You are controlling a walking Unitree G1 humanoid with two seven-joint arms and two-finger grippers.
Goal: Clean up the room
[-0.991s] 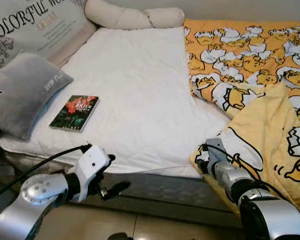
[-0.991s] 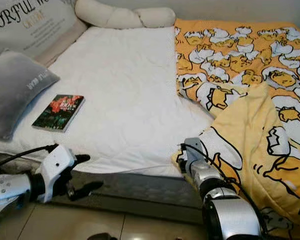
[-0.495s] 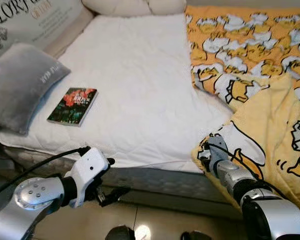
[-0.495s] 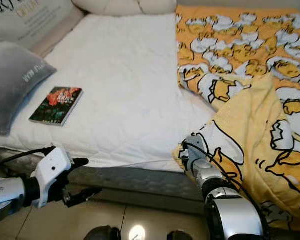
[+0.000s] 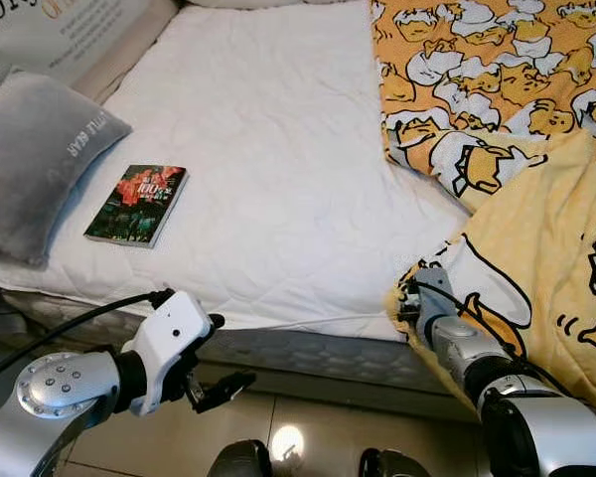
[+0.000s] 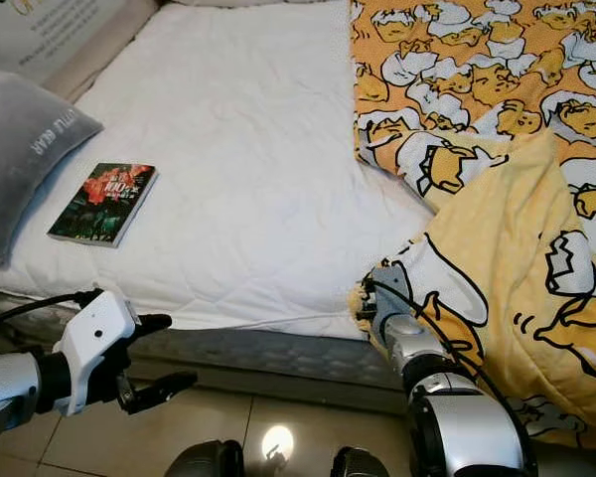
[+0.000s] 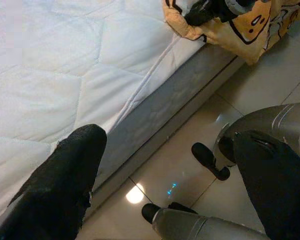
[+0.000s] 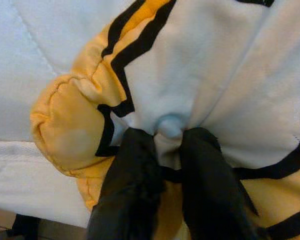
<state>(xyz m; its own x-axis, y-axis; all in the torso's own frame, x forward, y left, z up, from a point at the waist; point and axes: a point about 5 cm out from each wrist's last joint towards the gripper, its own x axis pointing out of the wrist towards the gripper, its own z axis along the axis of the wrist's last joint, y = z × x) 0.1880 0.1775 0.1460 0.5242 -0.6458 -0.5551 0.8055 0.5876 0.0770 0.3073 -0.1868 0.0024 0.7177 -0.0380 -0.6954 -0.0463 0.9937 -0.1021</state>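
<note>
- Right gripper (image 8: 165, 150): fingers stay pinched on the corner of the duck-print quilt (image 5: 536, 248) at the mattress (image 5: 278, 169) edge.
- Left gripper (image 5: 217, 363): fingers spread, empty, still beside the bed front.
- Camera has tilted downward; book (image 5: 137, 204) and grey pillow (image 5: 35, 159) unmoved.

Left gripper (image 5: 219, 358) lowered slightly below mattress (image 5: 278, 199) edge.

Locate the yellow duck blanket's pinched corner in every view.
Left eye view: blanket corner low right, at the bed's front edge.
Right eye view: low, right of centre.
Left wrist view: bunched beyond the mattress edge.
Right wrist view: clamped by the right gripper.
Shared landmark: white mattress.
</note>
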